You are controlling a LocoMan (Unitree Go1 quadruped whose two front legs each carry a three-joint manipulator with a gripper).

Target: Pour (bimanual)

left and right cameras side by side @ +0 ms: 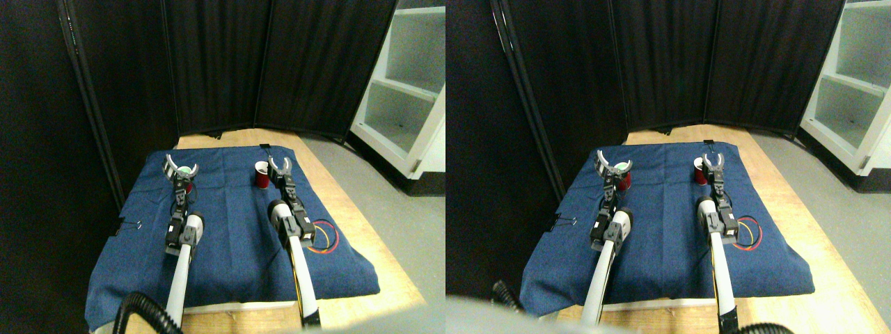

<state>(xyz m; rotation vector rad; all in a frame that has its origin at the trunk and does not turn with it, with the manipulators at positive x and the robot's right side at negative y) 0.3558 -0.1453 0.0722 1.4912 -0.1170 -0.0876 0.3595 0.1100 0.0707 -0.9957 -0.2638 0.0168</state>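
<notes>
While two red cups stand near the far edge of a blue cloth (230, 236), the left cup (185, 182) holds something green and sits just beyond the spread jaws of the left gripper (180, 167). Just right of the right cup (262, 175), whose contents cannot be made out, the right gripper (280, 165) also stands open. Bare cloth lies between the arms; a wooden table (362, 229) borders it.

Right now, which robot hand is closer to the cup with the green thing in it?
Left. The left hand is right at that cup; the right hand is across the cloth, by the other red cup.
</notes>
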